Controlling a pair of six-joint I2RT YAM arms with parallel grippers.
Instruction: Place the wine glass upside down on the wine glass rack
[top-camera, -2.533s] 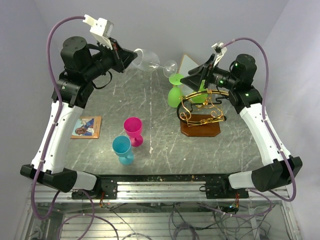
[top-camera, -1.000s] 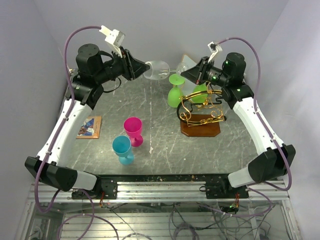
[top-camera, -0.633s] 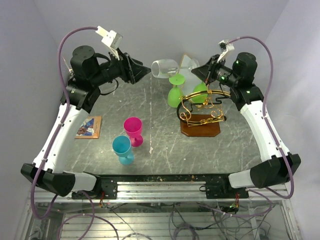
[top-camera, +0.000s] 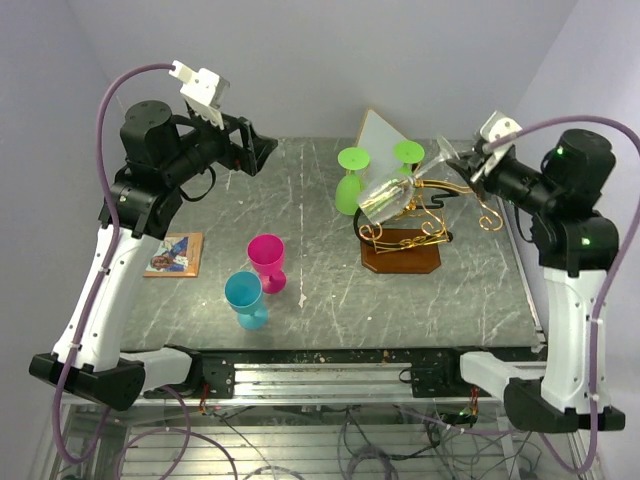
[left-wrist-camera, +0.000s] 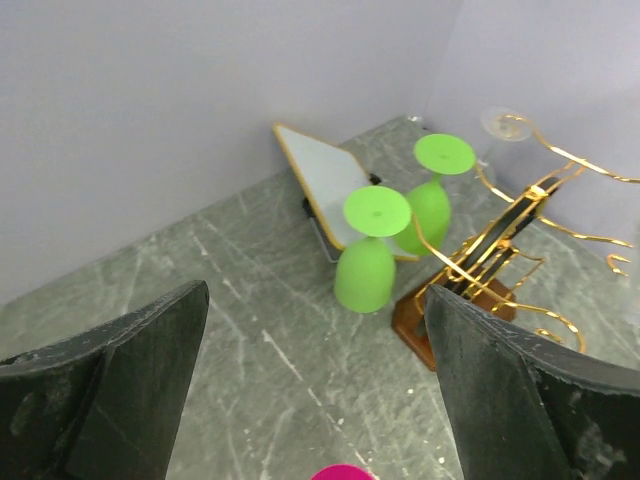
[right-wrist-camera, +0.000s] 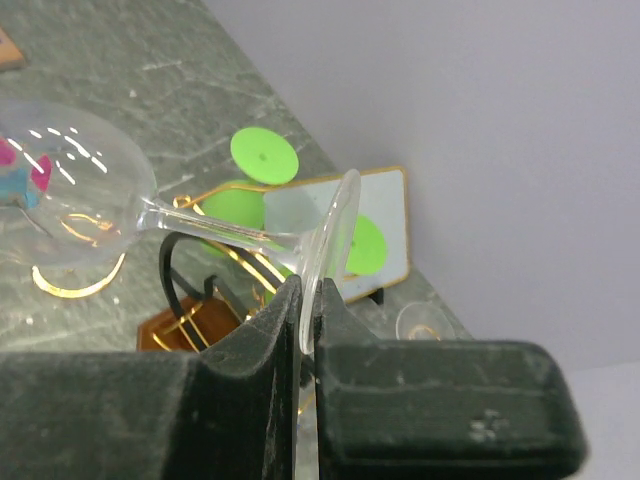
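Observation:
My right gripper (top-camera: 464, 164) is shut on the thin foot of the clear wine glass (top-camera: 385, 198). The glass hangs tilted, bowl down and to the left, over the top of the gold wire wine glass rack (top-camera: 415, 222). In the right wrist view the foot's rim (right-wrist-camera: 330, 235) is pinched between the fingertips of the right gripper (right-wrist-camera: 308, 300), and the bowl (right-wrist-camera: 60, 205) points away over the rack (right-wrist-camera: 200, 290). My left gripper (top-camera: 256, 152) is open and empty at the back left, far from the glass. Between its wide-apart fingers (left-wrist-camera: 110, 390) I see bare table.
Two green glasses (top-camera: 350, 182) (top-camera: 407, 156) stand upside down behind the rack, beside a white gold-edged panel (top-camera: 383, 133). A pink glass (top-camera: 267, 260) and a blue glass (top-camera: 245, 298) stand at centre left. A picture card (top-camera: 172, 253) lies on the left.
The left gripper opened, let go of the glass bowl and drew back to the left. The right gripper carried the glass by its foot to the right and tipped it over the rack.

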